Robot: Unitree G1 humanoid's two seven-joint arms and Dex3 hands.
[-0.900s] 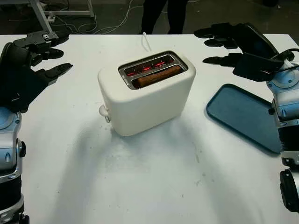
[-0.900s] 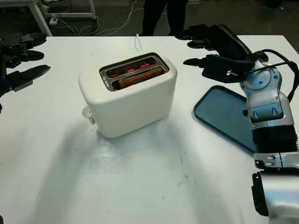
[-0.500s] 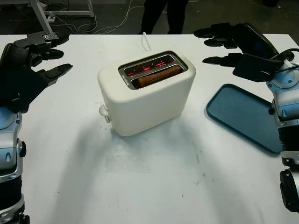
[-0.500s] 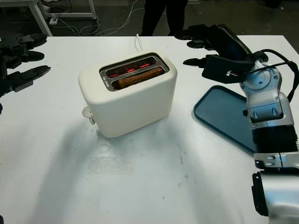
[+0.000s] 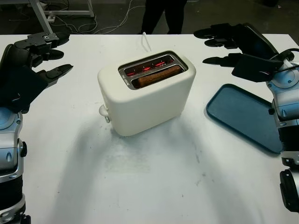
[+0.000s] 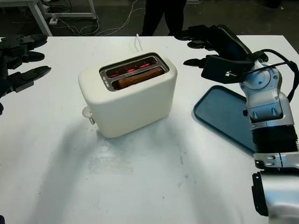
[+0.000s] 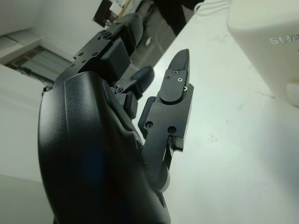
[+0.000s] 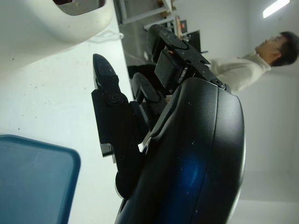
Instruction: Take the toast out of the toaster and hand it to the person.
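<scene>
Embossed letters "SU" readable on toaster (image 7: 266,42) side, rest cut off

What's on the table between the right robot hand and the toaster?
Nothing: in the left eye view, bare white table separates the open right robot hand from the toaster.

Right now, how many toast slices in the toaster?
1 visible: the toast sits in the near slot of the toaster. The far slot shows glowing elements; a slice sunk deeper there could be hidden.

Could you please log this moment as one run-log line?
toast: in toaster near slot | far slot: glowing | left hand: open, left of toaster | right hand: open, above tray
</scene>
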